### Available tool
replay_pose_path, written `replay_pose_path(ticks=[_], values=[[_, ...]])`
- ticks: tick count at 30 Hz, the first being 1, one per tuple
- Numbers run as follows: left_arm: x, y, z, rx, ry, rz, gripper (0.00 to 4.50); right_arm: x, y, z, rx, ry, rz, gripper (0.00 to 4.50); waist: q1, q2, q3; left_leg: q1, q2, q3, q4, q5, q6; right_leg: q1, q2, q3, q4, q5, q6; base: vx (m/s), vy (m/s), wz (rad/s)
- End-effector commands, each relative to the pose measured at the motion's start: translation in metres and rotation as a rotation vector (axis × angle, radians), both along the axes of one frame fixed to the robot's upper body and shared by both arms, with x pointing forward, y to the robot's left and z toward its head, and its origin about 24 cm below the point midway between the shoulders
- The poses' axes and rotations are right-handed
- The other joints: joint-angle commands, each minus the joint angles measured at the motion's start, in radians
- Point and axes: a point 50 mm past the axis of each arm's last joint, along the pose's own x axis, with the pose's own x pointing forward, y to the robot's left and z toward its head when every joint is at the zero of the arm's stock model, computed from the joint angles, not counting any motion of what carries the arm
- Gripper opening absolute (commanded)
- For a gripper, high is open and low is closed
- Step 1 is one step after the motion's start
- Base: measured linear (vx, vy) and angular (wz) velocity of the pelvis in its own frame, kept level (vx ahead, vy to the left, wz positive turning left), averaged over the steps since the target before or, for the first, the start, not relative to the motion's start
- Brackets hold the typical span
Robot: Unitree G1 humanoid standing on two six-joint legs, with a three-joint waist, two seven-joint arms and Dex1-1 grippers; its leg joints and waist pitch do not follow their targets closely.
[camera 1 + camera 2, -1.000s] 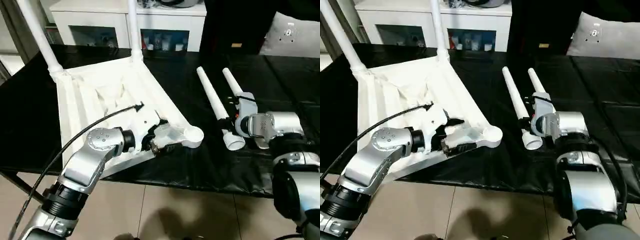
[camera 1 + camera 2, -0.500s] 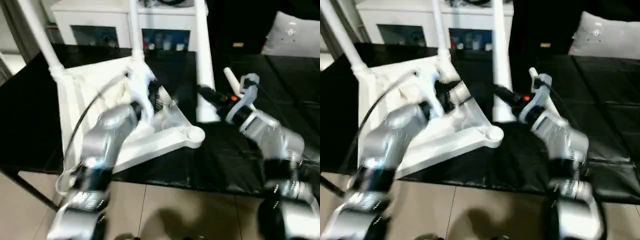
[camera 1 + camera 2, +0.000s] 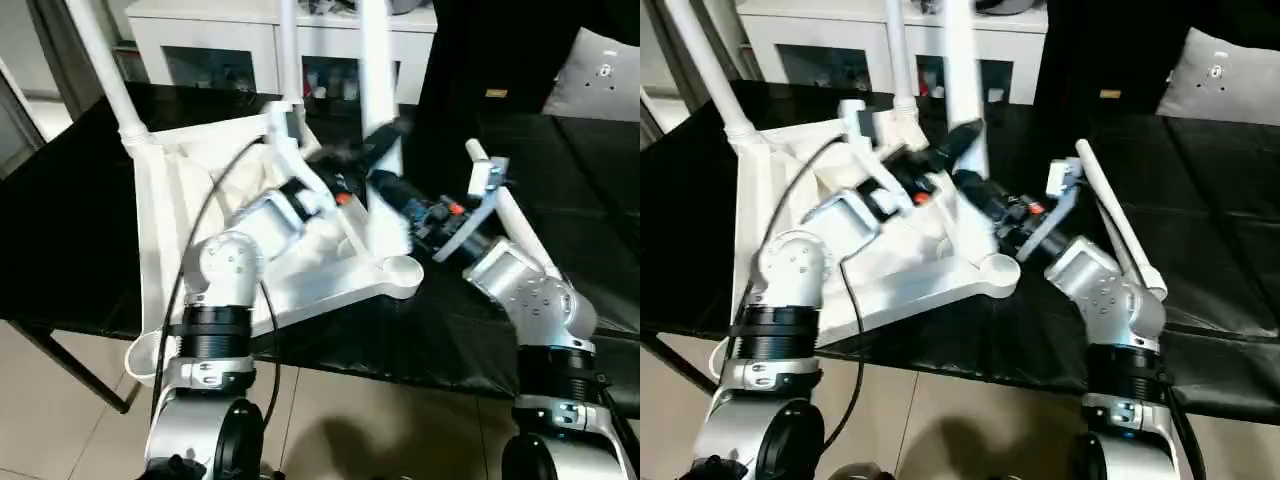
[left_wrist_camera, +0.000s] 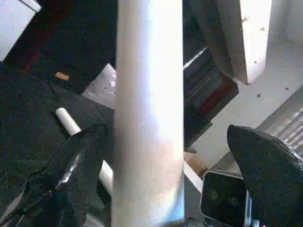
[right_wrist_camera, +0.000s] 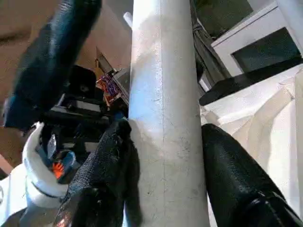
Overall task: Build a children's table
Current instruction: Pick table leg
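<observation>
Two silver forearms reach over the near edge of the black-covered table (image 3: pixel 60 250) toward the white tabletop (image 3: pixel 170 200), which lies upside down on the cloth, ribs up. Its nearest corner socket (image 3: pixel 400 268) sits empty, just short of the right forearm. Right beside that socket, the right gripper (image 5: pixel 163 156) has its jaws clamped on an upright leg (image 3: pixel 378 110), black fingers (image 5: pixel 102 175) pressed to both sides of the tube. Just beyond, the left gripper (image 4: pixel 182 165) surrounds the same leg with jaws spread wide; one finger lies against the tube, the other stands well apart from it. To the right of the tabletop a loose leg (image 3: pixel 510 205) lies flat on the cloth behind the right arm. At the tabletop's far corners two fitted legs (image 3: pixel 100 60) rise upward. Beyond the table stands a white cabinet (image 3: pixel 220 40).
</observation>
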Motion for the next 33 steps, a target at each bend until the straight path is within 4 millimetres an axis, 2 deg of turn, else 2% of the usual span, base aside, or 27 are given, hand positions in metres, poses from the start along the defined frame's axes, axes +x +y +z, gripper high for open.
replay_pose_path(ticks=[1,2,3,4,6,7,9,10,11,14,15,16,18,19,21,25,28,29,33], values=[[-0.001,-0.003,0.006,0.022,-0.027,0.005,4.50,-0.001,0.003,0.007,-0.055,-0.060,-0.006,1.85,0.000,-0.026,-0.080,0.002,0.078,-0.033,-0.064,0.032,0.105,0.072,-0.103,0.078,-0.081,-0.245,-0.045,0.000,0.000,0.00],[0.001,-0.003,0.007,0.071,-0.063,0.059,4.50,0.001,0.007,0.005,-0.134,-0.088,-0.034,1.85,0.001,-0.025,-0.080,0.000,0.077,-0.034,-0.064,0.038,0.102,0.072,-0.105,0.077,-0.078,-0.240,-0.043,0.000,0.000,0.00],[0.002,-0.003,0.008,0.093,-0.077,0.081,4.50,0.001,0.008,0.005,-0.156,-0.098,-0.044,1.85,-0.002,-0.029,-0.078,0.000,0.075,-0.033,-0.065,0.035,0.099,0.071,-0.105,0.078,-0.080,-0.253,-0.032,0.000,0.000,0.00],[0.005,-0.003,0.009,0.145,-0.116,0.166,4.14,0.003,0.014,0.002,-0.213,-0.120,-0.061,1.85,-0.003,-0.029,-0.077,0.000,0.074,-0.033,-0.066,0.028,0.096,0.070,-0.105,0.077,-0.084,-0.275,-0.018,0.000,0.000,0.00],[0.006,-0.003,0.011,0.158,-0.134,0.230,4.14,0.003,0.020,0.001,-0.243,-0.135,-0.073,1.85,-0.007,-0.031,-0.076,0.001,0.074,-0.031,-0.067,0.015,0.091,0.072,-0.104,0.078,-0.087,-0.287,-0.006,0.000,0.000,0.00],[0.006,-0.003,0.012,0.174,-0.147,0.264,4.07,0.004,0.024,-0.001,-0.260,-0.146,-0.085,1.85,-0.008,-0.028,-0.076,0.002,0.076,-0.033,-0.068,0.011,0.088,0.070,-0.105,0.078,-0.086,-0.283,-0.008,0.000,0.000,0.00],[0.006,-0.004,0.013,0.189,-0.157,0.291,3.75,0.004,0.027,-0.002,-0.272,-0.155,-0.096,1.85,-0.009,-0.029,-0.076,0.003,0.078,-0.034,-0.068,0.011,0.088,0.070,-0.105,0.079,-0.083,-0.267,-0.015,0.000,0.000,0.00],[0.006,-0.004,0.013,0.201,-0.160,0.326,3.67,0.004,0.030,-0.003,-0.284,-0.162,-0.109,1.85,-0.007,-0.019,-0.077,0.003,0.079,-0.036,-0.067,0.012,0.087,0.069,-0.106,0.079,-0.080,-0.256,-0.020,0.000,0.000,0.00],[0.005,-0.005,0.012,0.198,-0.160,0.333,3.65,0.004,0.033,-0.004,-0.289,-0.168,-0.116,1.85,-0.010,-0.023,-0.077,0.003,0.081,-0.035,-0.067,0.009,0.088,0.068,-0.106,0.079,-0.081,-0.242,-0.028,0.000,0.000,0.00],[0.004,-0.009,0.011,0.190,-0.166,0.330,3.34,0.002,0.038,-0.006,-0.297,-0.182,-0.123,1.85,-0.010,-0.022,-0.077,0.004,0.081,-0.035,-0.067,0.006,0.096,0.069,-0.107,0.081,-0.079,-0.222,-0.051,0.000,0.000,0.00],[0.004,-0.010,0.010,0.194,-0.170,0.333,3.24,0.001,0.040,-0.007,-0.300,-0.185,-0.124,1.85,-0.007,-0.010,-0.077,0.004,0.081,-0.037,-0.067,0.005,0.095,0.069,-0.108,0.081,-0.077,-0.219,-0.055,0.000,0.000,0.00],[0.004,-0.010,0.010,0.199,-0.173,0.334,3.24,0.001,0.041,-0.007,-0.303,-0.189,-0.125,1.85,-0.010,-0.016,-0.078,0.004,0.083,-0.036,-0.067,0.001,0.096,0.069,-0.106,0.081,-0.078,-0.206,-0.057,0.000,0.000,0.00],[0.004,-0.011,0.010,0.204,-0.176,0.338,3.01,0.001,0.042,-0.008,-0.305,-0.192,-0.129,1.85,-0.010,-0.018,-0.078,0.004,0.081,-0.036,-0.067,-0.006,0.095,0.071,-0.107,0.081,-0.077,-0.202,-0.062,0.000,0.000,0.00],[0.004,-0.011,0.009,0.211,-0.177,0.345,2.89,0.001,0.041,-0.009,-0.306,-0.194,-0.141,1.85,-0.009,-0.012,-0.077,0.003,0.081,-0.037,-0.067,-0.009,0.093,0.071,-0.108,0.081,-0.077,-0.205,-0.063,0.000,0.000,0.00],[0.004,-0.010,0.009,0.212,-0.177,0.348,2.83,0.001,0.041,-0.009,-0.306,-0.195,-0.145,1.85,-0.011,-0.016,-0.076,0.003,0.080,-0.036,-0.068,-0.019,0.091,0.073,-0.107,0.081,-0.079,-0.215,-0.060,0.000,0.000,0.00],[0.004,-0.010,0.007,0.226,-0.182,0.353,2.46,0.002,0.040,-0.010,-0.310,-0.199,-0.157,1.85,-0.011,-0.011,-0.077,0.004,0.082,-0.038,-0.068,-0.025,0.089,0.071,-0.106,0.080,-0.079,-0.215,-0.060,0.000,0.000,0.00],[0.004,-0.010,0.006,0.227,-0.180,0.350,2.35,0.003,0.040,-0.010,-0.320,-0.204,-0.165,1.85,-0.011,-0.012,-0.078,0.003,0.082,-0.037,-0.067,-0.020,0.091,0.072,-0.107,0.082,-0.074,-0.184,-0.074,0.000,0.000,0.00],[0.004,-0.010,0.005,0.231,-0.179,0.352,2.13,0.003,0.040,-0.010,-0.320,-0.205,-0.168,1.85,-0.010,-0.012,-0.078,0.003,0.082,-0.037,-0.067,-0.020,0.092,0.072,-0.107,0.081,-0.074,-0.183,-0.077,0.000,0.000,0.00],[0.005,-0.009,0.004,0.241,-0.175,0.360,1.95,0.004,0.040,-0.010,-0.318,-0.207,-0.171,1.85,-0.011,-0.014,-0.078,0.004,0.084,-0.038,-0.067,-0.024,0.093,0.072,-0.107,0.082,-0.074,-0.184,-0.085,0.000,0.000,0.00]])
